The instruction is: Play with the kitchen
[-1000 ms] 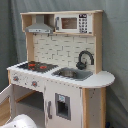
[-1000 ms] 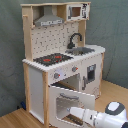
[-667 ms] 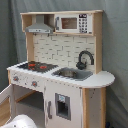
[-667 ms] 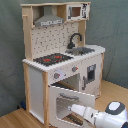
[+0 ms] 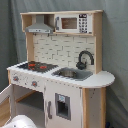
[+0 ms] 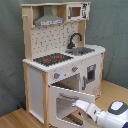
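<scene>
The kitchen (image 5: 62, 70) (image 6: 60, 60) is a tall white and light-wood toy with a black-and-red hob (image 5: 34, 65) (image 6: 52, 59), a grey sink (image 5: 72, 74) (image 6: 84, 50), a black faucet (image 5: 85, 59) (image 6: 75, 40), a white brick-tile back and a grey hood (image 5: 40, 26) (image 6: 48, 20). Its windowed oven door (image 6: 64, 104) stands swung open. In the second exterior view my gripper (image 6: 79, 104) is at the open door's window, with the white arm (image 6: 112, 114) reaching in from the lower right. The first exterior view shows only a bit of the arm (image 5: 20, 122) at the bottom left.
A toy microwave (image 5: 75, 22) (image 6: 75, 11) sits on the top shelf. A closed cupboard door (image 5: 62, 105) (image 6: 90, 75) is under the sink. A grey curtain (image 5: 115, 50) hangs behind the kitchen, and the floor (image 6: 12, 119) is light wood.
</scene>
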{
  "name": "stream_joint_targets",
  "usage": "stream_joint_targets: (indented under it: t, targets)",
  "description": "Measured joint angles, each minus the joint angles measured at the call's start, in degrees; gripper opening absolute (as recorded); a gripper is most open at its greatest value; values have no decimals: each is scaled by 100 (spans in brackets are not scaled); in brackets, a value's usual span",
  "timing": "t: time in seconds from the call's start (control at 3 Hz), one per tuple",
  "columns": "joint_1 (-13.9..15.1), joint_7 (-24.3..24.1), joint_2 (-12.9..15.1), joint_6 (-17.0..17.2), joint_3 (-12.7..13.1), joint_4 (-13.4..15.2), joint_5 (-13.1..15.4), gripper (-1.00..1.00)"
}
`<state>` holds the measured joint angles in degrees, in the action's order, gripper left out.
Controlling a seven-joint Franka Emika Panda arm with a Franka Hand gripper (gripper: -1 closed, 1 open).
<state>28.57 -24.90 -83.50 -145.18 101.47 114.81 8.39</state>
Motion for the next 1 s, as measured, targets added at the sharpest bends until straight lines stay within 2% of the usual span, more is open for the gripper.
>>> stream_joint_targets:
  t: [1.0]
  targets:
    - [-486, -1485, 1, 558, 65, 650, -134, 100]
